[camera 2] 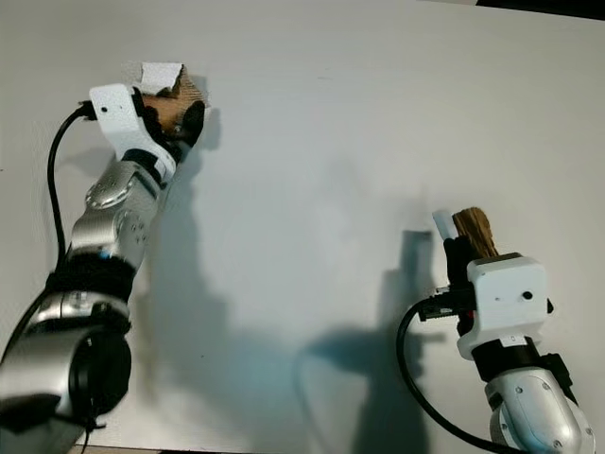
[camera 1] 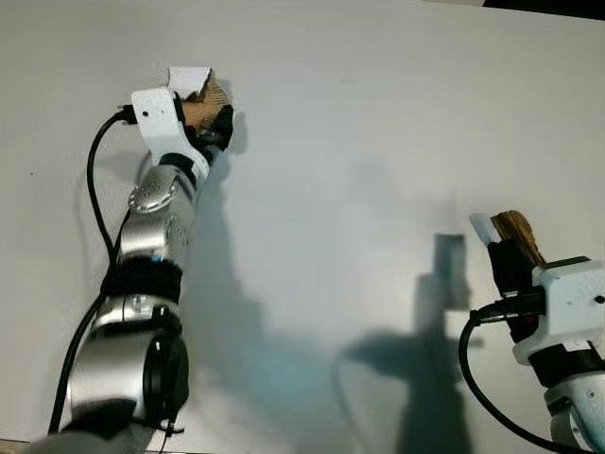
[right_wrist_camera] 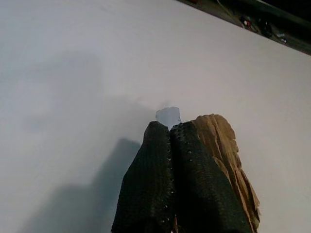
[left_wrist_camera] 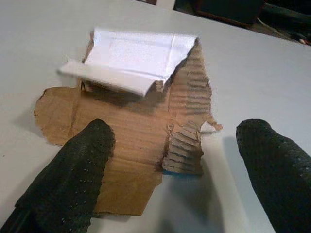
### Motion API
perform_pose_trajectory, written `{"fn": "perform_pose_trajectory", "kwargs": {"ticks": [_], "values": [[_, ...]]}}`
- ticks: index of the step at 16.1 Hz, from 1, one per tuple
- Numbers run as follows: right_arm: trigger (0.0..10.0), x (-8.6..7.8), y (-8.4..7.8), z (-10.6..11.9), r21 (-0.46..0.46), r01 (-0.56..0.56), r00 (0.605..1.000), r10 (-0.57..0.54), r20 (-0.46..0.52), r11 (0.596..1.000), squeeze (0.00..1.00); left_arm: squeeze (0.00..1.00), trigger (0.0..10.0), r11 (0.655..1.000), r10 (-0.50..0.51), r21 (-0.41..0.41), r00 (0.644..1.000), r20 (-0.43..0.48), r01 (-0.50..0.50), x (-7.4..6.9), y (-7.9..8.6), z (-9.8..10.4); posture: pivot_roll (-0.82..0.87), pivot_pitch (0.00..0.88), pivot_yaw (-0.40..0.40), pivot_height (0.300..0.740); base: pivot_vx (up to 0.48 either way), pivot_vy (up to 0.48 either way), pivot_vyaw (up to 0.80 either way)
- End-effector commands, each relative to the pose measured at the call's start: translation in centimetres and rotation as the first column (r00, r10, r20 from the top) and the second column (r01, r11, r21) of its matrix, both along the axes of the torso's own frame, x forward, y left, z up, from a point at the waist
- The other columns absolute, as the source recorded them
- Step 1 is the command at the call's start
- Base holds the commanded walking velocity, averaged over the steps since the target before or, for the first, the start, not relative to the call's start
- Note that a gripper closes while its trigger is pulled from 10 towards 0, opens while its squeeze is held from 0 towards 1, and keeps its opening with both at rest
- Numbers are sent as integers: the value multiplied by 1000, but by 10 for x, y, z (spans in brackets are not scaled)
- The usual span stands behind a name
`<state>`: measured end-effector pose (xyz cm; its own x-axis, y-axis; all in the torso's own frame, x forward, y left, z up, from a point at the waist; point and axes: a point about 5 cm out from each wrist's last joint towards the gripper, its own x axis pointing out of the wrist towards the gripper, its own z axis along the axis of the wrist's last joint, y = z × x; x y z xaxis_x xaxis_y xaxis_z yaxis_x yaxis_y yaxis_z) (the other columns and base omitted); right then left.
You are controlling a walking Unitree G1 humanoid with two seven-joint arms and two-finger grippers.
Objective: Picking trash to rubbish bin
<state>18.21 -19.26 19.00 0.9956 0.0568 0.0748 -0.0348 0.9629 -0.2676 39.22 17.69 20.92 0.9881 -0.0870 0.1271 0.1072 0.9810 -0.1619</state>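
Note:
A torn piece of brown corrugated cardboard [left_wrist_camera: 141, 126] with a folded white face [camera 1: 189, 78] lies flat at the far left of the white table [camera 1: 359, 142]. My left gripper [left_wrist_camera: 177, 145] is open and low over it, one black finger [left_wrist_camera: 82, 160] resting on its near part and the other off its torn edge. At the near right, my right gripper [camera 1: 510, 253] is held up above the table, shut on a crumpled brown cardboard scrap [right_wrist_camera: 226, 145] with a white bit [right_wrist_camera: 168, 115] poking out past the fingertips.
The table's far edge runs along the top right, with dark room beyond it [camera 1: 558, 8]. Both arms cast shadows [camera 1: 416, 350] on the tabletop. Black cables [camera 1: 93, 180] loop off each wrist.

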Motion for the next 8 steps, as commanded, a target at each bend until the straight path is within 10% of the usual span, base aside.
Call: {"fn": "perform_pose_trajectory", "kwargs": {"ticks": [1,8], "values": [[10000,0,-2,-3,1,-8,1000,8,-13,1000,0,0,10000,997,-66,-69,920,-385,43,-24,-11,-92,-22,370,-97,740,0,0,0],[10000,8,0,-6,6,-31,999,31,-7,999,0,0,10000,978,-206,-102,919,-335,181,-53,-36,-67,21,363,-94,740,0,0,0]]}}
